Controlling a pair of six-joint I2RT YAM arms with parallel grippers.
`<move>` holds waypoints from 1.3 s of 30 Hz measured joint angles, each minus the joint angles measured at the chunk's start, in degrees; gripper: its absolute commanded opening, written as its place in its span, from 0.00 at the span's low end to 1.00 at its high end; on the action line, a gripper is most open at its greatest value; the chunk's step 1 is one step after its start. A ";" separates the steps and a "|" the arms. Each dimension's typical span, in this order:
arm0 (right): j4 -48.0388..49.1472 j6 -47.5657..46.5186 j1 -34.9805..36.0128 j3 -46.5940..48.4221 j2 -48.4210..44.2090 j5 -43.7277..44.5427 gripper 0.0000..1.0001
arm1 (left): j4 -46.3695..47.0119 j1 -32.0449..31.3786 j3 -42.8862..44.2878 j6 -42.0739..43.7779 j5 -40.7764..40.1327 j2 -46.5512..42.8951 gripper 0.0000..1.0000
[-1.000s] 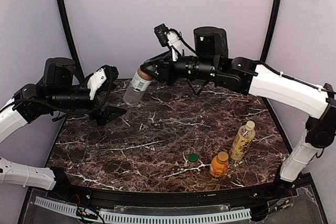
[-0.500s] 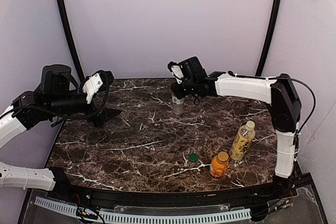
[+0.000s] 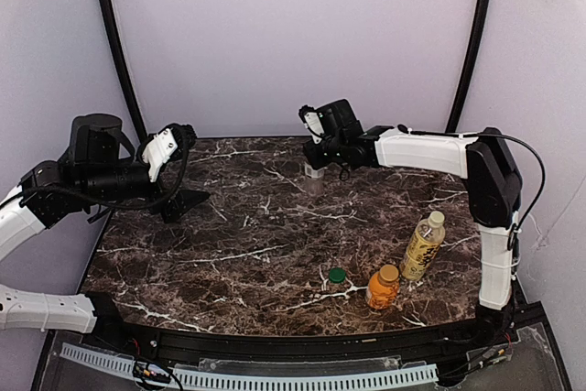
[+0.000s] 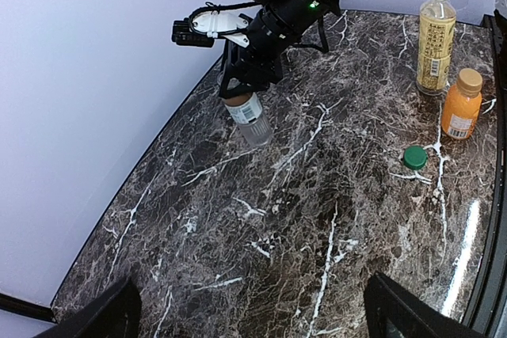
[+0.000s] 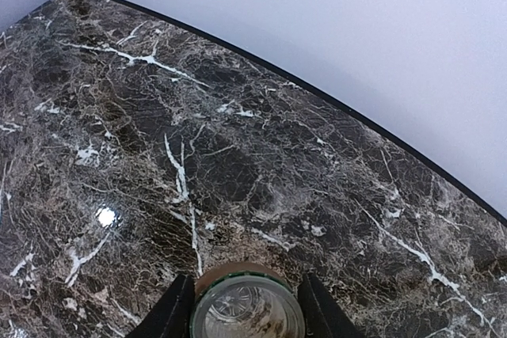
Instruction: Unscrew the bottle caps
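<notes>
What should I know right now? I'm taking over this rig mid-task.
Left gripper: open, empty, over the left of the table.
Right gripper: opening to release the brownish bottle near its open mouth, at far centre.
Done: that bottle is uncapped; a green cap lies loose near the front.
To do: the orange bottle and the yellow-labelled bottle stand front right, both capped.

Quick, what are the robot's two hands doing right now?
Left hand: open, holding nothing.
Right hand: opening to release the bottle.
</notes>
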 measured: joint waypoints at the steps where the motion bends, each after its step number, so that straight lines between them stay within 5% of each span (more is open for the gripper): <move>1: 0.00 0.11 0.00 0.00 0.00 0.00 0.75 | 0.00 0.00 0.00 0.02 0.02 0.00 0.99; 2: -0.07 0.31 0.00 0.00 0.00 0.02 0.90 | 0.00 0.00 0.00 0.02 0.04 0.00 0.99; 4: -0.72 0.07 0.00 0.00 0.00 -0.04 0.98 | 0.00 0.00 0.00 0.09 0.11 0.00 0.99; 17: -6.54 -1.73 0.00 5.75 -1.29 0.00 0.97 | 0.55 0.22 -1.55 0.15 0.17 -0.31 0.99; 26: -32.15 3.23 1.31 15.47 -13.20 -9.20 0.82 | 3.82 11.43 -14.03 -9.03 3.02 -8.39 0.99; 32: -51.98 7.74 13.00 12.28 -20.35 -12.09 0.83 | 4.70 22.73 -25.49 -19.74 7.54 -18.25 0.97; 39: -63.91 5.55 27.65 -2.60 -19.76 -13.49 0.86 | 7.26 31.32 -32.61 -26.60 12.55 -24.22 0.96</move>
